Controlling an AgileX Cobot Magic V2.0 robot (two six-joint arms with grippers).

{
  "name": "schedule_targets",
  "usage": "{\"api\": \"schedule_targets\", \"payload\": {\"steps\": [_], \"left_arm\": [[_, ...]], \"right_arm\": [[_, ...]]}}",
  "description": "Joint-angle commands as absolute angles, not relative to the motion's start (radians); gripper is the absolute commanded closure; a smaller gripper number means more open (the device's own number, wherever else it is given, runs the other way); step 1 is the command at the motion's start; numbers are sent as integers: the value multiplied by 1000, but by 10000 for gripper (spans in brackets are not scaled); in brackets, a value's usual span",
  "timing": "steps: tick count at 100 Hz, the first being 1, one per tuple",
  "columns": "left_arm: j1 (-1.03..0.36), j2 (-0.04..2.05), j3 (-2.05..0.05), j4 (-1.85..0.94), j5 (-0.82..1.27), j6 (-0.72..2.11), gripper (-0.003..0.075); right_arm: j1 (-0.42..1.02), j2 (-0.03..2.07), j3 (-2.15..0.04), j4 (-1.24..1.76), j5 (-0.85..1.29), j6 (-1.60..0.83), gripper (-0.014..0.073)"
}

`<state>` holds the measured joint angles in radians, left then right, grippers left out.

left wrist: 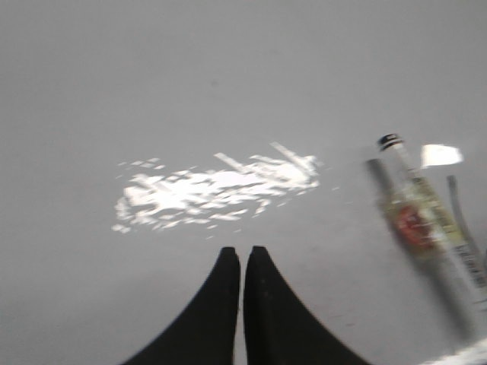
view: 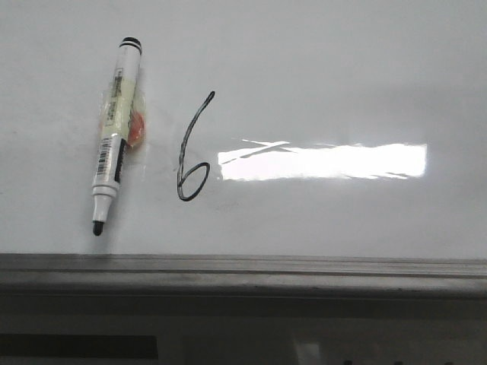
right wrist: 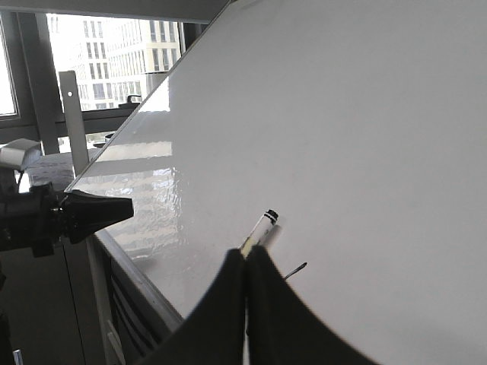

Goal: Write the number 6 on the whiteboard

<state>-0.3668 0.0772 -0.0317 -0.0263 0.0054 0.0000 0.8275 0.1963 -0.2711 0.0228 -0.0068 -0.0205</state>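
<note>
Front view: number 6 complete on whiteboard; both grippers unseen there, jaws closed empty in wrist views.

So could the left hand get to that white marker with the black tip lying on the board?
Probably yes. The left hand hangs over bare glossy whiteboard, fingers together and holding nothing. The white black-tipped marker lies flat and uncovered off to one side, with nothing between them.
</note>
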Motion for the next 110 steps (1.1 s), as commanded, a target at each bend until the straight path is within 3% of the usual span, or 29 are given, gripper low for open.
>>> {"api": "schedule_targets", "payload": {"steps": [1, 17, 33, 110], "left_arm": [[-257, 66, -22, -22, -56, 0, 741], [-117, 10, 25, -22, 0, 0, 741], [-89, -33, 25, -24, 265, 0, 741], [-88, -33, 23, -24, 252, 0, 741]], "right_arm": [[821, 204, -297, 12, -89, -30, 658], [821, 204, -297, 12, -89, -30, 658], [821, 204, -296, 12, -89, -30, 658], [821, 202, -294, 12, -91, -30, 658]]}}
